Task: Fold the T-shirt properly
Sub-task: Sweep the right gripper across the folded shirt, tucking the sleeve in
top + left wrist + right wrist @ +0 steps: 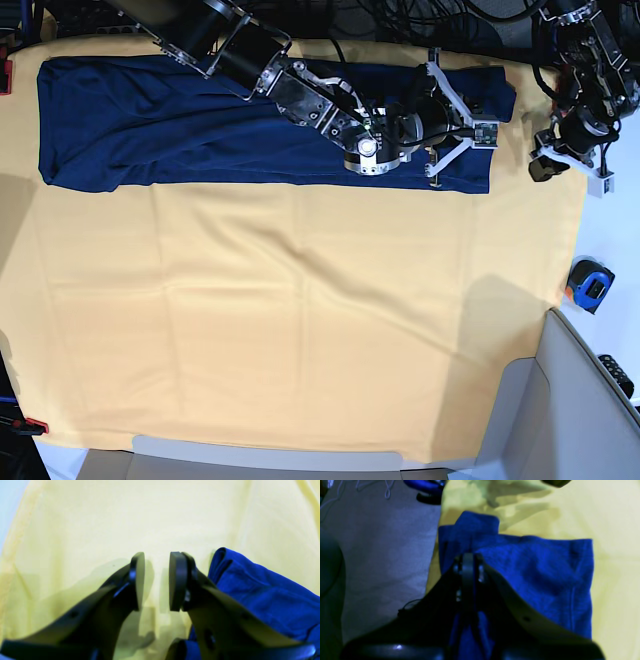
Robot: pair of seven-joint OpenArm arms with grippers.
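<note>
T-shirt (150,120): dark navy, folded into a long band along the far edge of the yellow cloth (300,320); it runs from the far-left corner to near the far-right corner in the base view; surface softly wrinkled; its near long edge lies straight on the cloth

T-shirt end, right wrist view: a squared blue end (532,575) lies flat on the yellow cloth, one small flap standing out past the far edge; a seam runs down its right side

Right hand (468,562): clenched, the two pads pressed together with no gap; blue fabric shows well below the fingers, so it is not gripping the T-shirt; in the base view this hand (470,125) sits over the right-hand end of the band

Left hand (157,580): released, pads apart with bare yellow cloth showing in the gap; nothing between them; it hangs over the cloth just beside a fold of the T-shirt (262,595), not touching it; in the base view it (570,155) is at the cloth's far-right edge, apart from the shirt

Yellow cloth: spread over the tabletop, creased in a faint grid

Tape measure (590,285): blue and black, on the white tabletop (610,240) off the cloth's right edge
</note>
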